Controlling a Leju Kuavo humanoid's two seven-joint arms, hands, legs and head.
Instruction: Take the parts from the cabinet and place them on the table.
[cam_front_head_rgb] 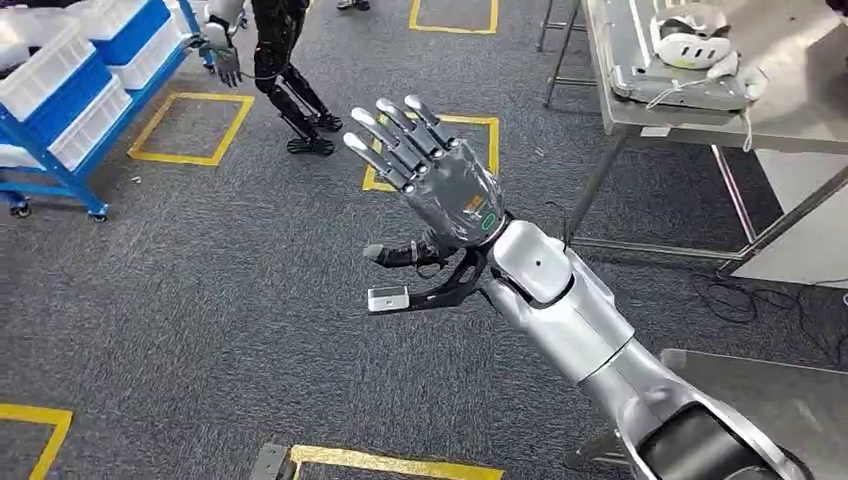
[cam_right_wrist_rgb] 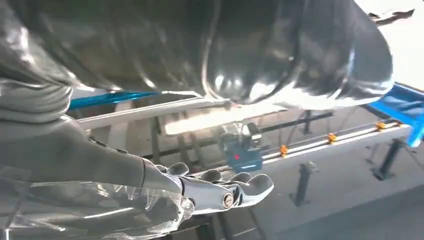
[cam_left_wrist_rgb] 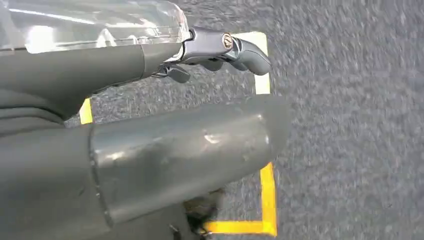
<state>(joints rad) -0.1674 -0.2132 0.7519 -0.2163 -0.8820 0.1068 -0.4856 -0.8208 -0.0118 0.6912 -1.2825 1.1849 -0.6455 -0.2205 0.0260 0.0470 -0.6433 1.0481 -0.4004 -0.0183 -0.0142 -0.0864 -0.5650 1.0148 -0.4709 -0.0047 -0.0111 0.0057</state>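
My right hand [cam_front_head_rgb: 440, 170] is raised over the carpet in the middle of the head view, fingers straight and spread, holding nothing. In the right wrist view the same right hand [cam_right_wrist_rgb: 220, 192] has its fingers stretched out and nothing in them. My left hand [cam_left_wrist_rgb: 220, 50] hangs over grey carpet with its fingers extended and its thick thumb [cam_left_wrist_rgb: 185, 145] apart from them, also holding nothing. A blue rack [cam_front_head_rgb: 60, 170] with white and blue bins [cam_front_head_rgb: 70, 90] stands at the far left. At the far right is a metal table [cam_front_head_rgb: 640, 115].
Another humanoid robot [cam_front_head_rgb: 285, 70] stands at the back beside the rack. A white headset [cam_front_head_rgb: 695, 40] and a tray lie on the metal table. Yellow tape squares [cam_front_head_rgb: 190, 130] mark the carpet. A grey surface corner [cam_front_head_rgb: 770, 400] sits at the lower right, with cables [cam_front_head_rgb: 740, 300] on the floor.
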